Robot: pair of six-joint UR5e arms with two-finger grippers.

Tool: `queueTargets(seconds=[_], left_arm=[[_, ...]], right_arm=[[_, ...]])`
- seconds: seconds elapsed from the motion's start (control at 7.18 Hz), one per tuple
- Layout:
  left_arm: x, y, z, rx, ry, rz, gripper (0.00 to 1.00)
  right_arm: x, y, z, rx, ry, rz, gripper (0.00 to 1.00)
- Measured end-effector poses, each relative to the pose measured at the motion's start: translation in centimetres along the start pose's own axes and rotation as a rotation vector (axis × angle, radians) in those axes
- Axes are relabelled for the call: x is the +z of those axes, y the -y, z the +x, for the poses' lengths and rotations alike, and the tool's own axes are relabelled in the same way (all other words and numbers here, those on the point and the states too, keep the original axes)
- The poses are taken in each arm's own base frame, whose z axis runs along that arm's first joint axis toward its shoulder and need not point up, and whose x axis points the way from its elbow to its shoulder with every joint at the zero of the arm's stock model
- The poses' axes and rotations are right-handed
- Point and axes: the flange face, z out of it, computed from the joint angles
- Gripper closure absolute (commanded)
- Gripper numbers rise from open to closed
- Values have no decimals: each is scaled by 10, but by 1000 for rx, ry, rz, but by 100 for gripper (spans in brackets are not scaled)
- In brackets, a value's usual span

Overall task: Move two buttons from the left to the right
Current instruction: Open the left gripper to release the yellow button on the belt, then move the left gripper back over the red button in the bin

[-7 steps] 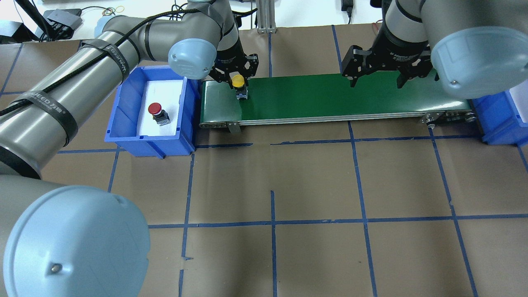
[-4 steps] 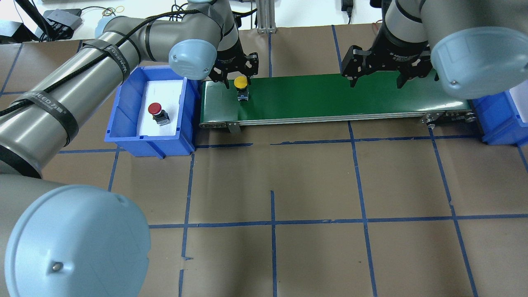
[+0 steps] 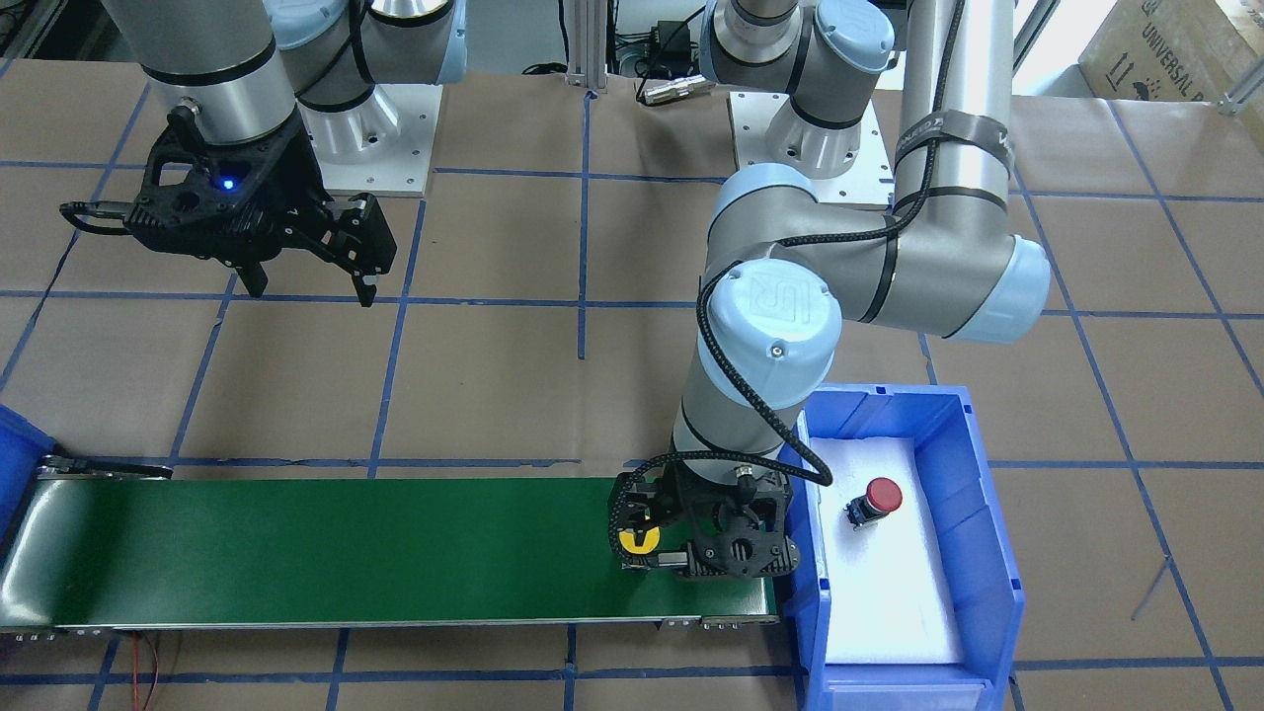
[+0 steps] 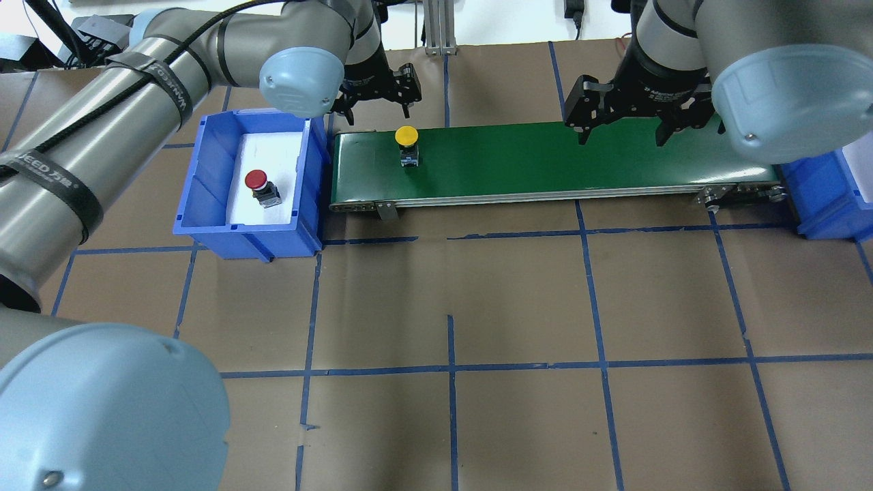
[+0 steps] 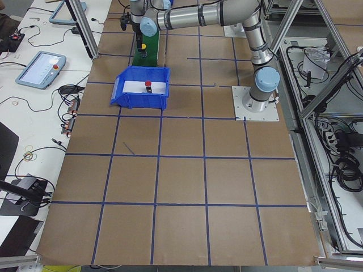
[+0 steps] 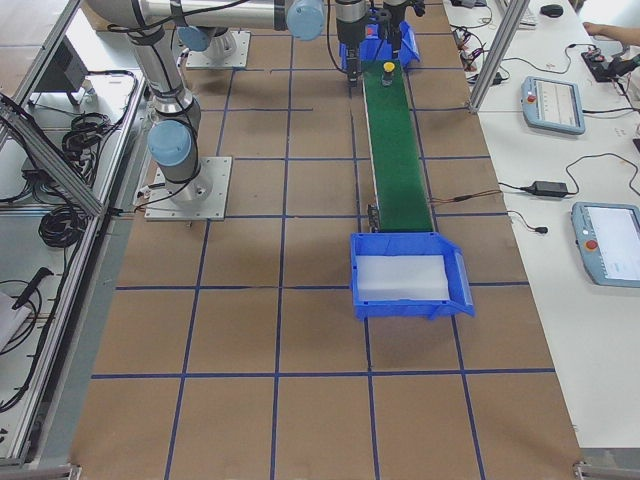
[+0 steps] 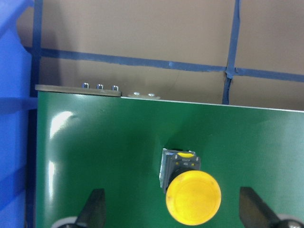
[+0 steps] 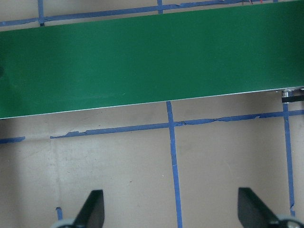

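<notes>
The left gripper (image 4: 378, 109) is spread wide and nothing is held in it. In the left wrist view the yellow button (image 7: 193, 198) is seen below the gripper, between the two fingers (image 7: 95, 209) but touched by neither. It stands upright on the green conveyor belt (image 4: 545, 160), near the belt end that lies closest to this gripper. From overhead, the gripper is seen raised above the belt's far edge, just behind the button.

The red button (image 4: 256, 180) is lying on the white liner of the blue bin (image 4: 204, 170), off to the left gripper's outer side and well apart from it. It is not touched by either tool.

The right gripper (image 4: 621, 140) is likewise open and empty. It is held above the table beside the belt's other half, well apart from the yellow button. In its wrist view only bare belt and taped brown paper are seen ahead of the fingers.

The task is judged to be at an early stage. One button is set on the belt, yet it is not across: it must be carried along to the right gripper's end and placed in the second blue bin (image 4: 818, 198), which lies beyond that gripper. In the exterior right view no button is made out in that bin. The red button is judged to be untouched, so its whole transfer is left to do.
</notes>
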Motion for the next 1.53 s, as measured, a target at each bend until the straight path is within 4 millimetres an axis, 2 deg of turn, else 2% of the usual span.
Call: queueTargets(seconds=[0.28,0.56,0.7,0.84,0.97,1.53], left_arm=[[-30,18,-66,-32,23,25,0],[-39,31,-135,-74,35,28,0],[-35,31,-159,-78,36,16,0],[-26,29,-171,-81,30,0,0],[-21,27,-175,-82,26,-8,0],[-13,11,-178,-71,27,-14,0]], right_arm=[[0,0,0,0,0,0,0],[0,0,0,0,0,0,0],[0,0,0,0,0,0,0],[0,0,0,0,0,0,0],[0,0,0,0,0,0,0],[0,0,0,0,0,0,0]])
